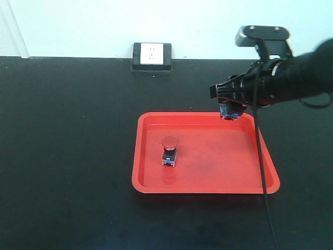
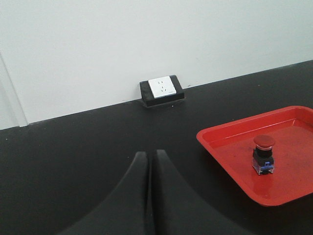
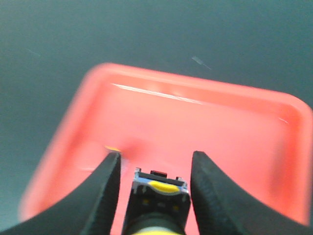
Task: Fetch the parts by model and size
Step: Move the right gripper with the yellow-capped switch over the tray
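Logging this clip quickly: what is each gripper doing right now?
Left gripper: closed, empty, fingers together above the black table.
Right gripper: carrying the yellow-capped switch between its fingers, above the red tray.

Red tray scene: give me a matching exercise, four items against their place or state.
1. red-capped switch
2. yellow-capped switch
3. left gripper
4. wall socket

A. held between the right gripper's fingers, over the red tray's far edge
B. standing upright in the tray
C. shut, over the black table
D. at the table's back edge, by the wall

Pairs: 1-B, 2-A, 3-C, 4-D
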### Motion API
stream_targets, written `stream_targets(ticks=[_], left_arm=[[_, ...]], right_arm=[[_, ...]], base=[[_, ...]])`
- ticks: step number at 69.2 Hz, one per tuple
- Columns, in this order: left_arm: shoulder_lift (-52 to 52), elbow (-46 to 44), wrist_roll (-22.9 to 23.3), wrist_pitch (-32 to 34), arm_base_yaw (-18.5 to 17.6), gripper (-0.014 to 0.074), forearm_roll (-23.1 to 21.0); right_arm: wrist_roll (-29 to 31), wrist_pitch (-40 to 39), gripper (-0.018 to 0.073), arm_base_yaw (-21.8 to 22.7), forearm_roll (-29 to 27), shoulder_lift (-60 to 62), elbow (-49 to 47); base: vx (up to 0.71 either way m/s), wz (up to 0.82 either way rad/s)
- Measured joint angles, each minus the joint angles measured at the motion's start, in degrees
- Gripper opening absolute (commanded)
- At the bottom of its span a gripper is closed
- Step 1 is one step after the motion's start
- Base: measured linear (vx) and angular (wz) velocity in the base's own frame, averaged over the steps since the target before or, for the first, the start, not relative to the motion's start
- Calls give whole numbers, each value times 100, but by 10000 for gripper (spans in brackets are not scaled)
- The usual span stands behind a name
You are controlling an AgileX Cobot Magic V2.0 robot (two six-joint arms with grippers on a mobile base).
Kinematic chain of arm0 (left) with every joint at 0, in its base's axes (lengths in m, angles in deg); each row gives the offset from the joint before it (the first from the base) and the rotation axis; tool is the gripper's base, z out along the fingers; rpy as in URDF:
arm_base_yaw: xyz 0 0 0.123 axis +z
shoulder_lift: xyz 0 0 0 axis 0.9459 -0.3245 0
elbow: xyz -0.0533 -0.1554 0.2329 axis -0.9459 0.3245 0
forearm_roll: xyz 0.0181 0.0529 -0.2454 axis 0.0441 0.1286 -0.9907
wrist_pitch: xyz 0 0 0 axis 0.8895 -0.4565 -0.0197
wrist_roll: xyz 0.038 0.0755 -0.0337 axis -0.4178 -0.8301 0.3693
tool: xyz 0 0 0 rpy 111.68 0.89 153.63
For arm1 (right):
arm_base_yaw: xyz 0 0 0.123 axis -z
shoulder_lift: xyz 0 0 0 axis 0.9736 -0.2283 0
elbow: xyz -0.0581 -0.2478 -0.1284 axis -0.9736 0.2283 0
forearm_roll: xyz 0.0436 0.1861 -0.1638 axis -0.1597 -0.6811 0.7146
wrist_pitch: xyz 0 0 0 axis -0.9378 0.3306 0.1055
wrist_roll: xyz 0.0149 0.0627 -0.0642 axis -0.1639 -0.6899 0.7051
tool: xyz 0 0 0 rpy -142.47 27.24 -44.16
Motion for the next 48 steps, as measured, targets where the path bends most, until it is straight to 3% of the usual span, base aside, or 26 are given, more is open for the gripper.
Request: stream_targets(ticks=[9,19,48], left_arm=[[0,0,0,0,0,-6,0],[0,0,0,-10,0,-6,0],[0,0,0,-536,0,-6,0]], right_arm=[[-29,658,-5,36,464,-812,-635],[-34,1131,-5,36,599,-1643,-1074],[-216,967,-5,36,610,-2838,-1210]], base=[[0,0],[0,0],[0,0]])
